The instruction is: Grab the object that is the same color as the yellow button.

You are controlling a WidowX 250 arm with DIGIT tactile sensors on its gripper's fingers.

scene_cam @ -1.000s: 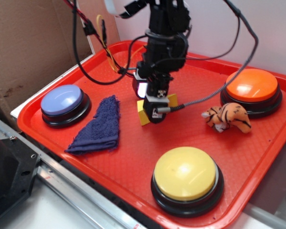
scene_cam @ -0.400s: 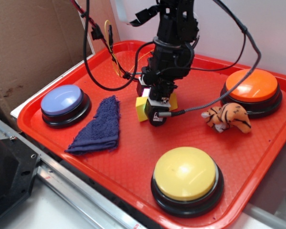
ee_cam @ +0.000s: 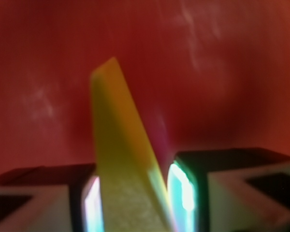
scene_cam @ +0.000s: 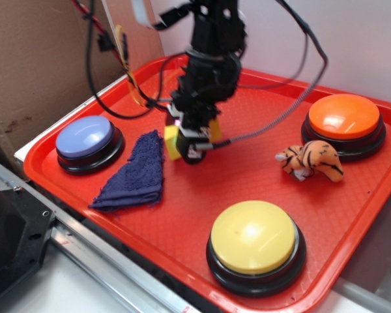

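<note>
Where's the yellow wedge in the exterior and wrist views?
Exterior: yellow wedge sits left of centre, pinched in the gripper, just right of the blue cloth.
Wrist: it fills the middle, tip pointing up, between the two fingers.
Shared landmark: the red tray behind it.

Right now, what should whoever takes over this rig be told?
Gripper: shut on the yellow wedge; the wrist view shows it pinched between both fingers.
Position: the wedge appears still down on the red tray, beside the blue cloth.
Yellow button: near front edge of the tray, untouched. Plush tiger sits by the orange button; lavender button at left.
Done: matching-colored object grabbed.
Left: just keep the grip; nothing else appears required.
</note>
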